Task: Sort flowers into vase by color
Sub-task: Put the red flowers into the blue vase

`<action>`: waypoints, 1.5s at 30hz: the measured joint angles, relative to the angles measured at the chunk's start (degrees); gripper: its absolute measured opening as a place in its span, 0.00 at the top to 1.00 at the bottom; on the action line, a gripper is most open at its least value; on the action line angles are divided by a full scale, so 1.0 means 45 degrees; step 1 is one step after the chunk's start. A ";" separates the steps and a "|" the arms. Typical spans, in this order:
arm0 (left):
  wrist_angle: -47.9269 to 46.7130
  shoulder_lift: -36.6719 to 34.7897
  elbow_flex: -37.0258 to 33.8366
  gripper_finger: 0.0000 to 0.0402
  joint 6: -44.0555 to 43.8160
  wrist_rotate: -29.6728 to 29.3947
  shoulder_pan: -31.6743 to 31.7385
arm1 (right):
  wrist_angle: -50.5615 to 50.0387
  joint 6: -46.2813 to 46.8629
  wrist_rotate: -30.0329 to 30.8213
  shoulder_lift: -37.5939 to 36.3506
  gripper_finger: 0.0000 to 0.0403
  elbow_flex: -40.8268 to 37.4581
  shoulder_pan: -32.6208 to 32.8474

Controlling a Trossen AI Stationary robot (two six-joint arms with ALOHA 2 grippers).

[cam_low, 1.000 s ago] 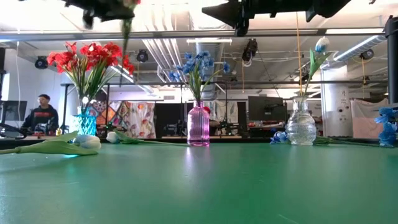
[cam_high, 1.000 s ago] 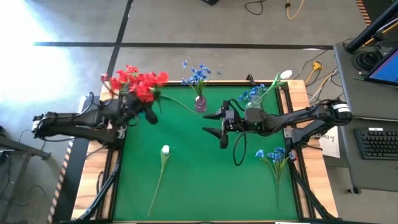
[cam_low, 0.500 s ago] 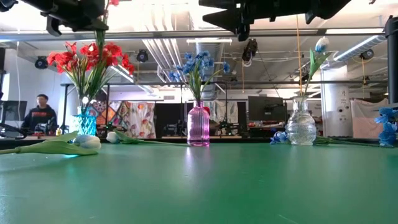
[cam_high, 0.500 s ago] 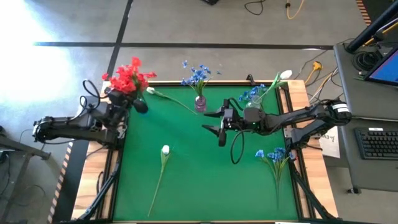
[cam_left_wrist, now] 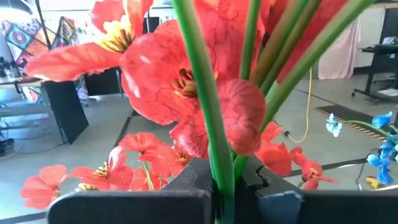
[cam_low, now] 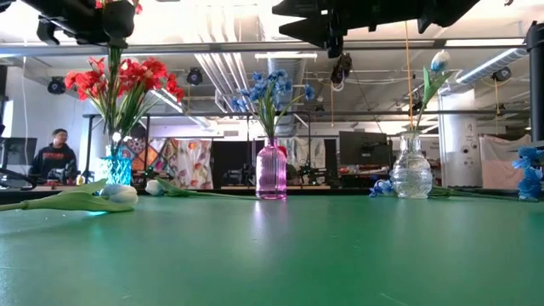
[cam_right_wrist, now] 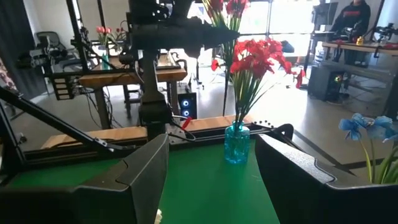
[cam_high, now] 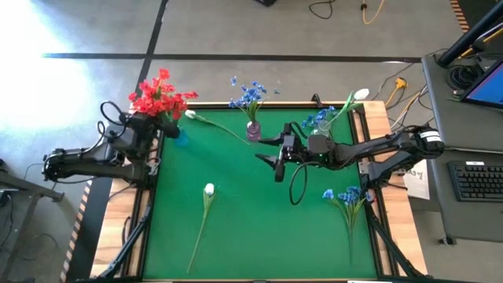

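While the left tool [cam_left_wrist: 217, 198] is clamped tight on a red flower stem [cam_left_wrist: 202, 106], it hangs above the teal vase [cam_high: 180, 138] at the desk's [cam_high: 251, 236] far left corner, lined up to join its colour. Right tool [cam_high: 277, 159] waits mid-desk, fingers spread, empty.

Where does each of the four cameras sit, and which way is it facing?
High view: overhead, looking straight down; both arms show, left claw by the red flowers, right claw over mid-table.
Low view: at tabletop height, facing the three vases; arms overhead.
Left wrist view: behind its shut fingers, on a red flower stem.
Right wrist view: past its open fingers, facing the teal vase, shared with the low view.
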 joint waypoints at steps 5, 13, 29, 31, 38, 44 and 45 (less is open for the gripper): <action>0.0005 -0.0008 0.0000 1.00 -0.0369 -0.0043 0.0095 | 0.0004 0.0000 -0.0007 0.0000 0.42 0.0000 -0.0053; 0.0010 0.0440 -0.0005 1.00 -0.1845 -0.0108 0.1282 | 0.0000 0.0024 -0.0015 0.0000 0.42 0.0000 -0.0050; 0.0211 0.1355 -0.0019 1.00 -0.2346 -0.0116 0.2560 | 0.0000 0.0099 -0.0024 0.0000 0.42 0.0000 -0.0055; 0.0386 0.1432 -0.0019 1.00 -0.2305 -0.0101 0.2675 | -0.0003 0.0092 -0.0024 0.0000 0.42 0.0000 -0.0055; 0.0388 0.1452 -0.0019 1.00 -0.2335 0.0050 0.3160 | -0.0009 0.0092 -0.0024 0.0000 0.42 0.0000 -0.0055; 0.0389 0.1613 -0.0019 1.00 -0.2406 0.0084 0.3220 | -0.0010 -0.0010 -0.0024 0.0000 0.42 0.0000 -0.0055; 0.0389 0.1681 -0.0019 1.00 -0.2448 0.0088 0.3215 | -0.0010 -0.0010 -0.0024 0.0000 0.42 0.0000 -0.0055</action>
